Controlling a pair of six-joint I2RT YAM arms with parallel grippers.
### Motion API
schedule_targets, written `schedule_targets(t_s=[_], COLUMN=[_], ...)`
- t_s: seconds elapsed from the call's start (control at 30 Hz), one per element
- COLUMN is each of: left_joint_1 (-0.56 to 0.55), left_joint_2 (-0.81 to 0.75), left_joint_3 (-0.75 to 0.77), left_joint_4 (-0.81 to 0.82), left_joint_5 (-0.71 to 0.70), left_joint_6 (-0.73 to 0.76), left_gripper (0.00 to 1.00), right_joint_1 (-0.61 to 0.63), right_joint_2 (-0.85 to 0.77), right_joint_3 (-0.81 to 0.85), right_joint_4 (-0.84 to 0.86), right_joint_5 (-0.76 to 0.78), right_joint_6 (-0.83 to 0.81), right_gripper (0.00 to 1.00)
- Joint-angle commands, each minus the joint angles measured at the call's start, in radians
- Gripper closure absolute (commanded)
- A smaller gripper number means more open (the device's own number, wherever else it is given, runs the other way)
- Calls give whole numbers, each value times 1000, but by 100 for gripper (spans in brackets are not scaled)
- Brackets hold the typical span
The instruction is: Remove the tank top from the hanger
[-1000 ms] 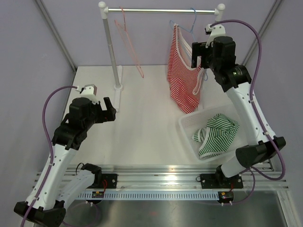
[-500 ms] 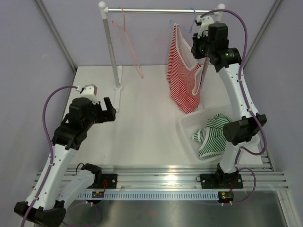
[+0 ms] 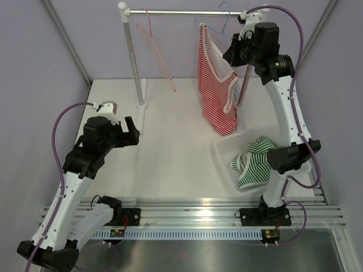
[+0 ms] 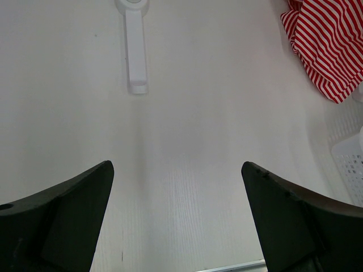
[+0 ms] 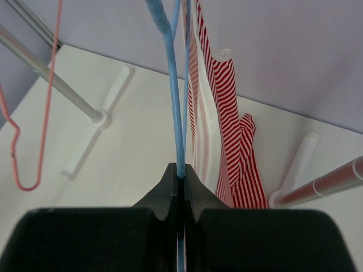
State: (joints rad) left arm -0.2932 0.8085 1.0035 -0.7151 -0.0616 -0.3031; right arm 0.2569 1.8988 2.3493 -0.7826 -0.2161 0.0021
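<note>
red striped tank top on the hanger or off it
On it. The red and white striped tank top hangs from the thin blue wire hanger, which the right hand pinches.

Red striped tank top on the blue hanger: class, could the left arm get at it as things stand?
Probably yes, at its lower hem. The left gripper is open, and only bare white table lies between it and the red striped tank top; the white rack foot sits aside.

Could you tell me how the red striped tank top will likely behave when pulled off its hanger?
Probably floppy: the tank top hangs in soft folds. Likely light, since the thin blue hanger carries it. Its straps may snag on the hanger's ends.
</note>
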Motion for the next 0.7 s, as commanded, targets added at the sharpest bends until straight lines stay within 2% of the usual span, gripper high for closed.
schedule_targets(t_s=[0.0, 0.2, 0.4, 0.53, 0.67], left_joint_1=[8, 9, 9, 5, -62], left_joint_2=[0, 3, 12, 20, 72], left_joint_3=[-8, 1, 66, 186, 340], left_joint_4=[49, 52, 45, 31, 5], left_joint_5=[22, 19, 55, 91, 28], left_joint_6=[15, 15, -17, -42, -48], left_gripper=[1, 1, 1, 1, 1], right_joint_1=[1, 4, 68, 146, 238], right_joint_2=[-49, -104, -162, -208, -254], right_joint_3=[76, 44, 31, -34, -93], right_joint_4=[66, 48, -70, -86, -93], right_joint_5=[-77, -132, -95, -25, 52], right_joint_6=[110, 205, 234, 243, 256], right_gripper=[100, 100, 100, 100, 100])
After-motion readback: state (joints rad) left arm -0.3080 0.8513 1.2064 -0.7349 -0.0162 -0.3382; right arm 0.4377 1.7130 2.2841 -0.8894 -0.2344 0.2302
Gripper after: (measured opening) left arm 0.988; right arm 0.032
